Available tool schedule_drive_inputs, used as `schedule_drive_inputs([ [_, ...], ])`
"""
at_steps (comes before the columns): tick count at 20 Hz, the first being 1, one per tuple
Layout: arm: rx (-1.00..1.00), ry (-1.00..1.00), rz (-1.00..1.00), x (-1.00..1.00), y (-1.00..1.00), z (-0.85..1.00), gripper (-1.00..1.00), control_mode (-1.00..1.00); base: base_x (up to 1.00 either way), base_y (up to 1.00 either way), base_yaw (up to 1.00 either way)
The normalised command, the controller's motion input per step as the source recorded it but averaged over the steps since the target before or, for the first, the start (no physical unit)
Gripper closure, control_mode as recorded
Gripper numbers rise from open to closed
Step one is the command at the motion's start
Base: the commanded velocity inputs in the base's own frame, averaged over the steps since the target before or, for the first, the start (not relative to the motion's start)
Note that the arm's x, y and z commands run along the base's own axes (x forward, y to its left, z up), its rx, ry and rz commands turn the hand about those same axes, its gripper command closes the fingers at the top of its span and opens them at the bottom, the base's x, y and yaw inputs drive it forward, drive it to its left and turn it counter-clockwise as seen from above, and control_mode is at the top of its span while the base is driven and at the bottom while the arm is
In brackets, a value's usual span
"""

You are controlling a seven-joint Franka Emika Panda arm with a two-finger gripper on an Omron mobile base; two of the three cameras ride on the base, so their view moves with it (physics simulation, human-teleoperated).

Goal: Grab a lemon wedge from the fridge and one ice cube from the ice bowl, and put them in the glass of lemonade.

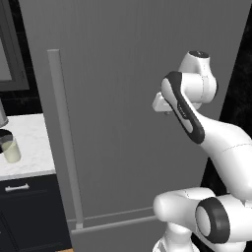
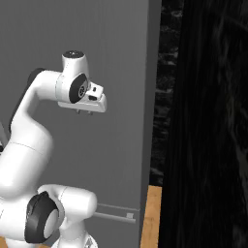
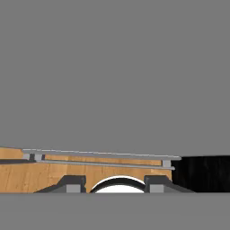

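- Left base view: the fridge [image 1: 128, 98] is closed, so you are at the first step, opening it. The next move calls for a reach left to the handle [image 1: 64, 142]. The glass [image 1: 11, 150], pale yellow inside, stands on the worktop [image 1: 29, 147].
- Right base view: the gripper [image 2: 85, 112] hangs near the grey door, grasping nothing.
- Hand view: the fingers [image 3: 72, 184] stand parted.
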Motion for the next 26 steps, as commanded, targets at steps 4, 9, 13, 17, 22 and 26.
schedule_drive_inputs([
  [4, 0.00, 0.00, 0.00, -0.11, 0.01, 0.00, -1.00, -1.00, 0.00, 0.00, 0.00],
  [9, 0.04, 0.00, 0.00, -0.38, 0.04, 0.00, -1.00, -1.00, 0.00, 0.00, 0.00],
  [13, 0.03, 0.00, 0.00, -0.43, 0.00, 0.00, -1.00, -1.00, 0.00, 0.00, 0.00],
  [17, 0.00, 0.00, 0.00, -0.33, 0.00, 0.00, -1.00, -1.00, 0.00, 0.00, 0.00],
  [22, 0.00, 0.00, 0.00, -0.25, 0.00, 0.00, -1.00, -1.00, 0.00, 0.00, 0.00],
  [26, 0.00, 0.00, 0.00, -0.25, 0.00, -0.11, -1.00, -1.00, 0.00, 0.00, 0.00],
])
